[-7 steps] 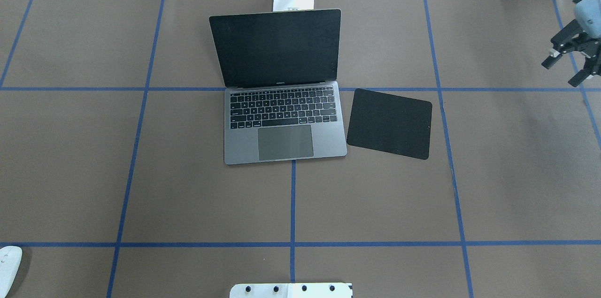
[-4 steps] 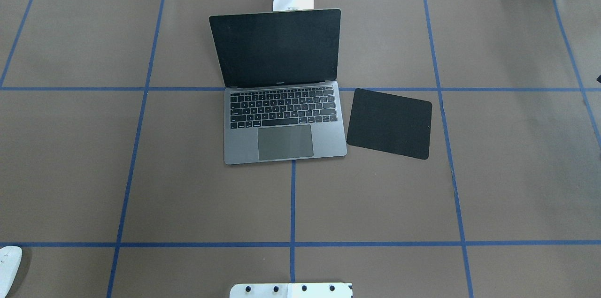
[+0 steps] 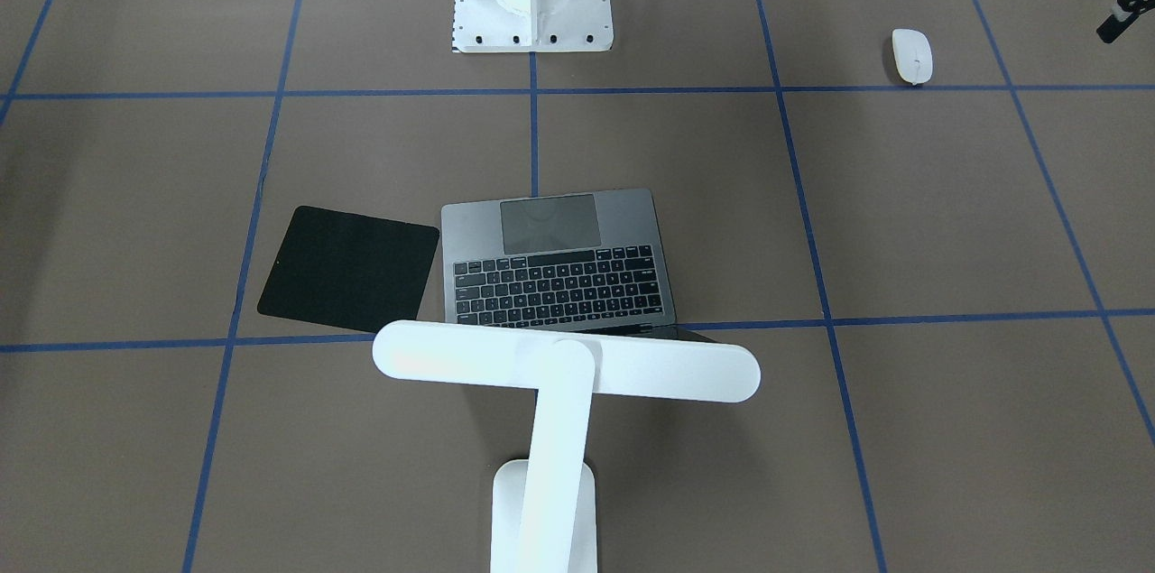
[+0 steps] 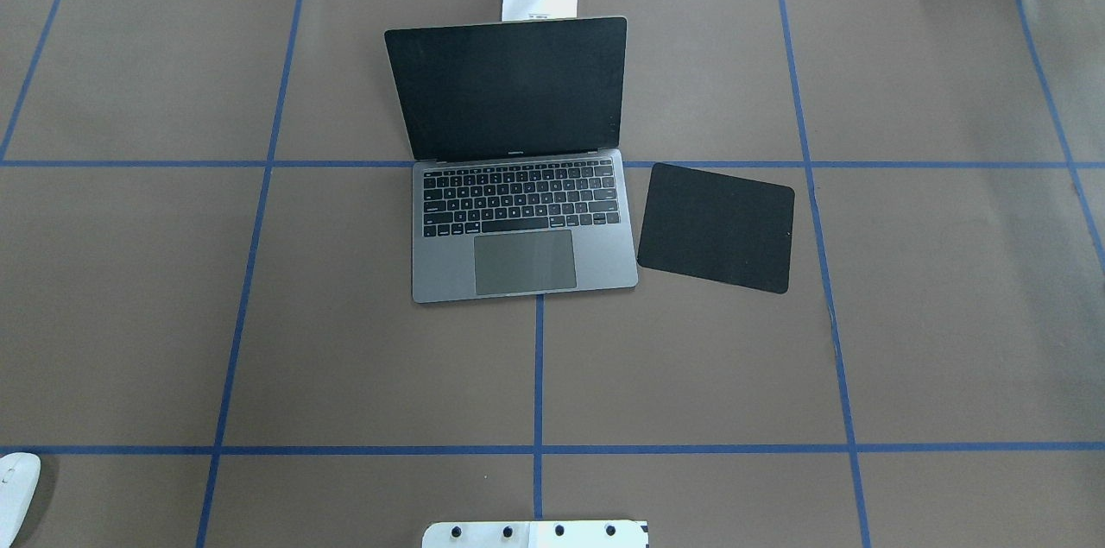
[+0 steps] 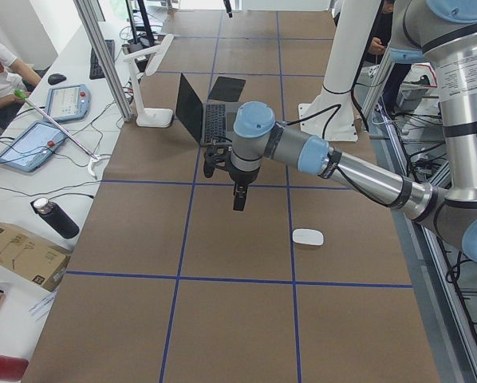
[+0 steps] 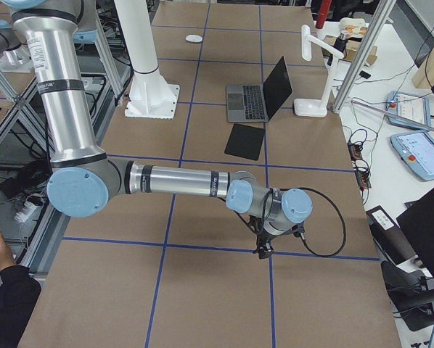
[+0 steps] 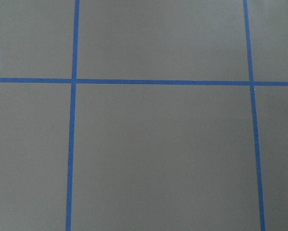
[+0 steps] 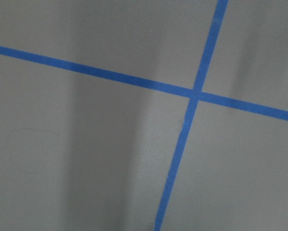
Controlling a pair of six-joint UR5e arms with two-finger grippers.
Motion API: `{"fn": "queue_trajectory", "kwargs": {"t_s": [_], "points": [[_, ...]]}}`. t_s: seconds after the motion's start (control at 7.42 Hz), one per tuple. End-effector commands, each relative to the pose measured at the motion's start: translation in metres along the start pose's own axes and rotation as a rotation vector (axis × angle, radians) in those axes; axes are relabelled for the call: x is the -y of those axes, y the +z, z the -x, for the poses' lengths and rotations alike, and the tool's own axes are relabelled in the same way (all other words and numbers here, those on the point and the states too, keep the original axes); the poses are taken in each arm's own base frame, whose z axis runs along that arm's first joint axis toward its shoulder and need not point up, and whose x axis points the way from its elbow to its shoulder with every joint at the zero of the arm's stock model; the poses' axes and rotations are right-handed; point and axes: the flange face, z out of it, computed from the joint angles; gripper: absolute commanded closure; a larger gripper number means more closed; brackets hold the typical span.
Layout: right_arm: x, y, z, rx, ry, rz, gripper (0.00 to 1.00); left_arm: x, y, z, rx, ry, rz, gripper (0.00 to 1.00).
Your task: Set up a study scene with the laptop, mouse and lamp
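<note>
The laptop (image 4: pixel 518 203) stands open at mid-table, screen dark. The lamp (image 3: pixel 566 361) stands just behind it at the far edge, its bar head over the lid. A black pad (image 4: pixel 715 227) lies just right of the laptop. The mouse (image 3: pixel 911 55) lies at the near left, well apart. The left gripper (image 5: pixel 237 199) hangs over bare table left of the laptop, and the right gripper (image 6: pixel 263 249) hangs far right. Both are open.
</note>
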Motion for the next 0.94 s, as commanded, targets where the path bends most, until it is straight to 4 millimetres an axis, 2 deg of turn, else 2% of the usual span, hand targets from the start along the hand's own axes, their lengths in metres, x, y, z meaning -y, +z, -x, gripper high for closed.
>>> {"fn": "queue_trajectory", "kwargs": {"t_s": [0.0,0.13,0.27,0.4,0.54,0.81], "points": [[-0.014,-0.002,0.004,-0.023,-0.037,-0.036,0.00,-0.005,0.033,-0.014,0.035,0.070,0.035,0.01],[-0.016,-0.003,0.005,-0.023,-0.038,-0.039,0.00,-0.015,0.046,-0.015,0.061,0.071,0.033,0.01],[-0.017,-0.004,0.007,-0.024,-0.043,-0.043,0.00,-0.031,0.071,-0.017,0.070,0.078,0.051,0.01],[-0.021,-0.006,0.010,-0.025,-0.048,-0.049,0.00,-0.051,0.087,-0.004,0.046,0.055,0.031,0.01],[-0.025,-0.005,0.012,-0.024,-0.050,-0.049,0.00,-0.068,0.099,-0.003,0.018,0.039,0.024,0.01],[-0.025,-0.008,0.016,-0.024,-0.059,-0.057,0.00,-0.081,0.116,-0.018,0.000,-0.012,0.068,0.01]]}}
